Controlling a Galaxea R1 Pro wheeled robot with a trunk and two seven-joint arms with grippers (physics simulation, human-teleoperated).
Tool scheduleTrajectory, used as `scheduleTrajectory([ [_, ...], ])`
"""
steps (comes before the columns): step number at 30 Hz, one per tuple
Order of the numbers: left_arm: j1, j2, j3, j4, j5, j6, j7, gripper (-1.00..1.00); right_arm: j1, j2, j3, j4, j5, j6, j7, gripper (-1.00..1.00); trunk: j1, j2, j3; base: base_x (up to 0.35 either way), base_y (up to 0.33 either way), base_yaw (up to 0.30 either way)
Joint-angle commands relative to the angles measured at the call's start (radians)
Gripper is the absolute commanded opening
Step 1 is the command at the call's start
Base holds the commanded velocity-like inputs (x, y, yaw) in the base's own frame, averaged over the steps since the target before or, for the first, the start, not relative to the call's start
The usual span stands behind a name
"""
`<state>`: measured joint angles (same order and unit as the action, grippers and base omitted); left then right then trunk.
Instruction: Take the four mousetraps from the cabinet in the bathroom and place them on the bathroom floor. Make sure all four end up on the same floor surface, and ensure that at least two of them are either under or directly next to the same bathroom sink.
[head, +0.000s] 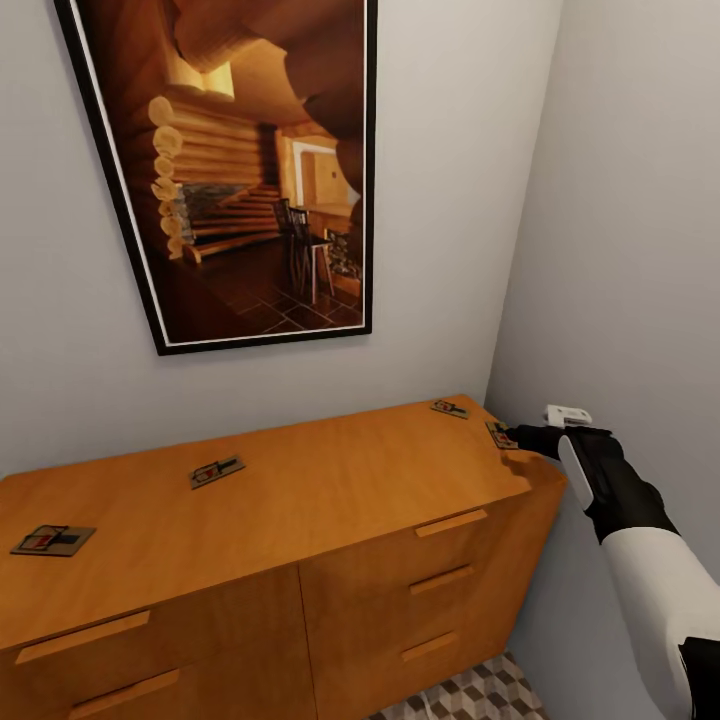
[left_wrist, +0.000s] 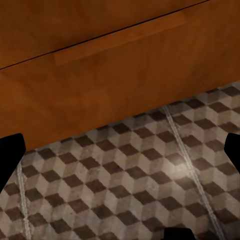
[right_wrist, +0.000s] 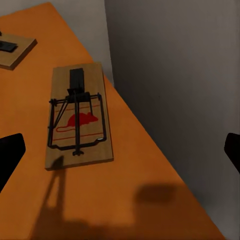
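Note:
Several mousetraps lie on top of the orange-brown cabinet (head: 300, 520): one at the left end (head: 52, 540), one left of the middle (head: 217, 471), and two in the far right corner (head: 450, 408) (head: 500, 435). My right gripper (head: 522, 439) hovers open at that right end, just short of the nearest trap (right_wrist: 77, 117), which lies flat ahead of the black fingertips (right_wrist: 10, 155). A second trap (right_wrist: 12, 50) lies beyond it. My left gripper (left_wrist: 120, 150) hangs open low over the cube-patterned bathroom floor (left_wrist: 130, 180), facing a cabinet drawer front (left_wrist: 120, 40). The sink is out of view.
A large framed picture (head: 240, 170) hangs on the grey wall above the cabinet. A side wall (head: 640, 250) closes in right beside the cabinet's right end and my right arm. A patch of tiled floor (head: 470, 695) shows below the drawers.

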<state>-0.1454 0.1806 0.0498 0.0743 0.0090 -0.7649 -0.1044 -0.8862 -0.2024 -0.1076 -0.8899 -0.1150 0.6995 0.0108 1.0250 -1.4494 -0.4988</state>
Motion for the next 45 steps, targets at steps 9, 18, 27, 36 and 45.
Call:
scheduleTrajectory([
  [9,-0.002,0.0,0.005,0.004,0.001,-0.005,-0.008,1.0,0.0,0.0,-0.001,-0.001,-0.005,0.005,0.001,1.0,0.0,-0.001,-0.001,0.0,0.088,0.0],
  [18,-0.002,0.0,0.005,0.004,0.001,-0.005,-0.008,1.0,0.0,0.0,0.0,-0.001,-0.005,0.005,0.001,1.0,0.0,-0.001,-0.001,0.0,0.033,0.0],
  [27,-0.002,0.0,0.005,0.004,0.001,-0.005,-0.008,1.0,0.0,0.0,0.0,0.0,-0.005,0.005,0.001,1.0,0.0,-0.001,-0.001,0.0,0.004,0.0],
  [36,-0.002,0.0,0.005,0.004,0.001,-0.005,-0.008,1.0,0.0,0.0,0.0,0.0,-0.005,0.005,0.001,1.0,0.0,-0.001,-0.001,0.0,0.0,0.0],
  [45,-0.002,0.0,0.005,0.004,0.001,-0.005,-0.008,1.0,0.0,0.0,0.004,0.001,-0.003,0.006,-0.002,1.0,0.0,-0.001,-0.001,0.048,0.0,0.0],
])
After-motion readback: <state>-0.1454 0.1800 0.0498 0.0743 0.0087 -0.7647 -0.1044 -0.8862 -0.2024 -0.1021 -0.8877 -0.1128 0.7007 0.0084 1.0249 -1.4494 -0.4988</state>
